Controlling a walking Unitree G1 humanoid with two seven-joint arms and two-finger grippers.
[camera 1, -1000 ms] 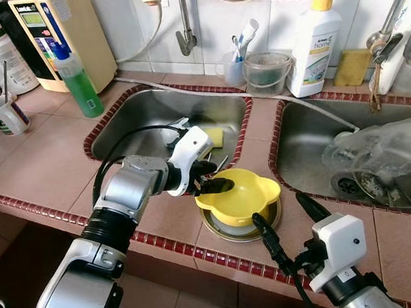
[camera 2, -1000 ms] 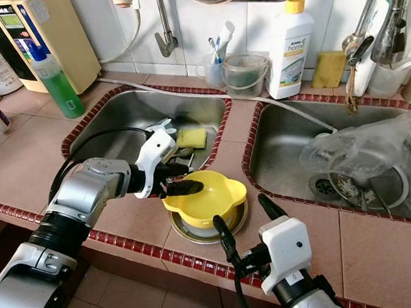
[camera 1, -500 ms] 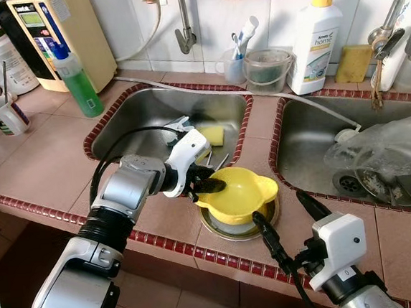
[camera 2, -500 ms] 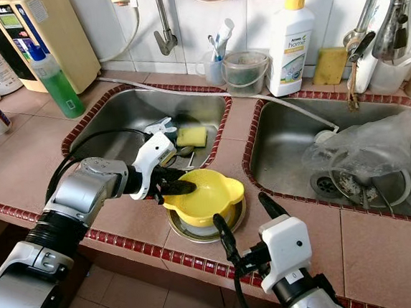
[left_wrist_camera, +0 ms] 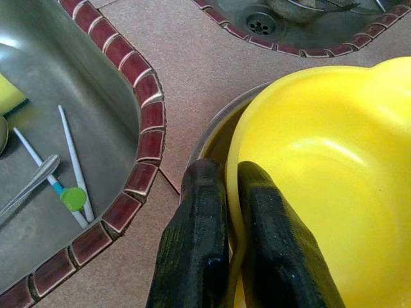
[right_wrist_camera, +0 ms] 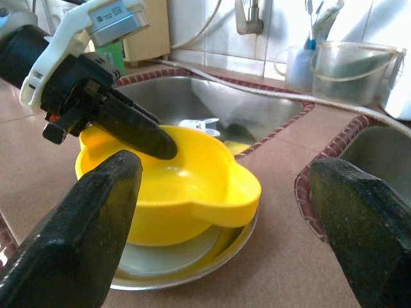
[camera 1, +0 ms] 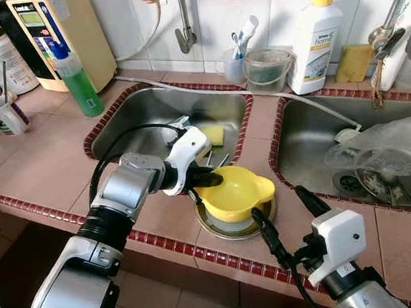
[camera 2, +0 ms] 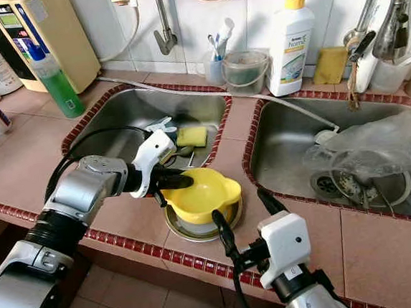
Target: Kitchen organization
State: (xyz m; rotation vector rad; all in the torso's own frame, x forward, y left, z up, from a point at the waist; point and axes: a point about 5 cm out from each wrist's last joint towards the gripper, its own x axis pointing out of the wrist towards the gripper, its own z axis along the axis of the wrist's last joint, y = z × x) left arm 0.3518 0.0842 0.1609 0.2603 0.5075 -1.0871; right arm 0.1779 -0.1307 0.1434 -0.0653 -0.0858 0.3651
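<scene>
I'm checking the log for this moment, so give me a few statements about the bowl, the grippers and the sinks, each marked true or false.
1. The left gripper is pinching the rim of the yellow bowl. True.
2. The yellow bowl sits in a metal dish on the counter between the two sinks. True.
3. The right gripper is shut on the bowl. False: it is open, near the bowl and not touching it.
4. The green bottle lies in the left sink. False: it stands upright on the counter beside that sink.
5. A yellow sponge lies in the left sink. True.
</scene>
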